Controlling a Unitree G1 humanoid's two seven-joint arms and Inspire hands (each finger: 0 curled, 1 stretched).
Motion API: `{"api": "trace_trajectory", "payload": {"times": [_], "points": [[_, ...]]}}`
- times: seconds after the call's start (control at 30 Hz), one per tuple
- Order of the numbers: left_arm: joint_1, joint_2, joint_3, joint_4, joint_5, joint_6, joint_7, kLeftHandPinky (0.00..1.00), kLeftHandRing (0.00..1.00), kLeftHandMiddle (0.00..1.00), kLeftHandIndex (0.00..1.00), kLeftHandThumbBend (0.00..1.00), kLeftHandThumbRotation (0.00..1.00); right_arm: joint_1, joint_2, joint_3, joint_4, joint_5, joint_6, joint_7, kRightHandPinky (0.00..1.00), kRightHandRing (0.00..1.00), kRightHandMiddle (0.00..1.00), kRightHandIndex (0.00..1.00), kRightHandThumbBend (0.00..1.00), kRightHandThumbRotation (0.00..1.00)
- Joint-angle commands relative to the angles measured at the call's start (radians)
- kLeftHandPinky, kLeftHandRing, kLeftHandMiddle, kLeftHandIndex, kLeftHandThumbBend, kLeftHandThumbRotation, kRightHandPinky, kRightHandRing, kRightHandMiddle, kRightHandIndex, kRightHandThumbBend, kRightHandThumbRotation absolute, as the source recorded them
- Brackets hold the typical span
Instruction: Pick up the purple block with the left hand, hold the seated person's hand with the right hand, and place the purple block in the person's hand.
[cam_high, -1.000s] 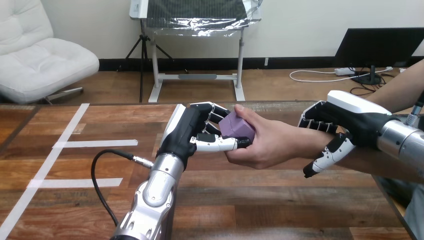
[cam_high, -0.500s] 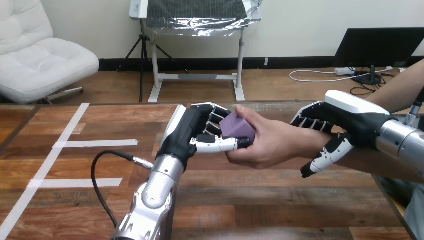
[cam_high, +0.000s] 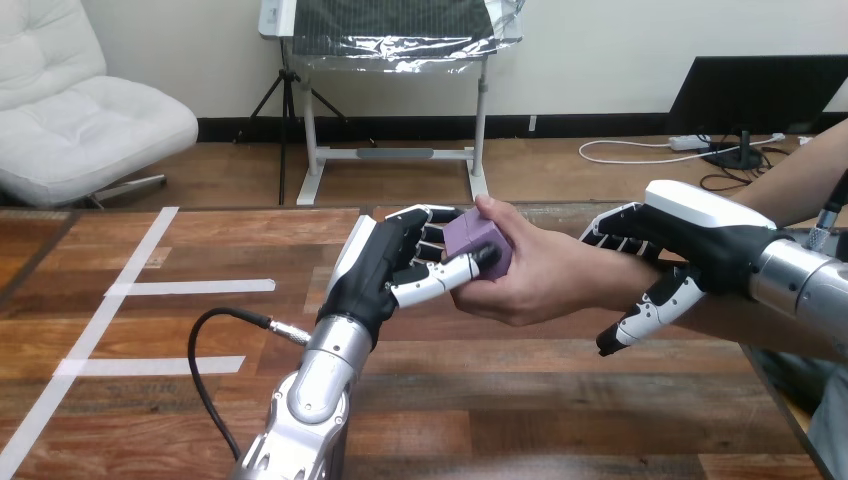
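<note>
1. The left hand (cam_high: 385, 265) is raised over the middle of the table (cam_high: 560, 400), closer to its far edge than its near edge, with its silver forearm coming up from the near edge.
2. Its fingers (cam_high: 425, 228) are curled in against the left side of the block (cam_high: 478, 240), and its thumb (cam_high: 440, 280) is lifting off, with the tip in front of the block's near face. The hand is opening to let go of the block.
3. The purple block is off the table, tilted with one corner up, between the left hand and the person's hand (cam_high: 545, 275).
4. The person's hand reaches in from the table's right side, palm turned toward the left hand. It cups the block's right side, and its thumb rests on the block's top. Both hands are on the block.
5. The right hand (cam_high: 705, 245) arches over the person's wrist (cam_high: 625, 285), toward the table's right edge.
6. Its fingers (cam_high: 612, 228) are only slightly bent and hang on the wrist's far side. Its thumb (cam_high: 650, 310) is nearly straight and slants down across the near side, its tip below the forearm.
7. The right hand is not closed round the wrist. I cannot tell whether its palm touches the wrist.
8. A black cable (cam_high: 215, 350) loops on the table beside the left forearm, and white tape (cam_high: 190, 287) marks the table toward the left edge.
</note>
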Motion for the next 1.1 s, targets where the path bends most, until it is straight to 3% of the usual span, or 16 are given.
{"api": "trace_trajectory", "payload": {"times": [0.0, 0.37, 0.7, 1.07], "points": [[-0.027, 0.009, 0.003, -0.036, 0.002, -0.022, 0.016, 0.60, 0.67, 0.70, 0.73, 0.72, 0.93, -0.006, 0.001, -0.013, 0.008, 0.003, -0.005, -0.003, 0.53, 0.61, 0.66, 0.68, 0.91, 0.19], [-0.014, 0.019, -0.002, -0.041, 0.011, -0.040, 0.022, 0.79, 0.80, 0.79, 0.78, 0.77, 1.00, 0.007, 0.001, -0.021, -0.001, 0.018, 0.006, 0.007, 0.53, 0.63, 0.68, 0.70, 0.89, 0.25], [-0.002, 0.024, -0.005, -0.045, 0.014, -0.055, 0.029, 0.84, 0.86, 0.84, 0.82, 0.82, 1.00, 0.013, 0.001, -0.022, 0.003, 0.030, 0.010, 0.021, 0.61, 0.74, 0.76, 0.76, 0.91, 0.50], [0.013, 0.030, -0.003, -0.045, 0.013, -0.088, 0.039, 0.86, 0.87, 0.86, 0.84, 0.85, 1.00, 0.016, 0.004, -0.029, 0.008, 0.059, 0.022, 0.047, 0.66, 0.81, 0.83, 0.84, 0.97, 0.68]]}}
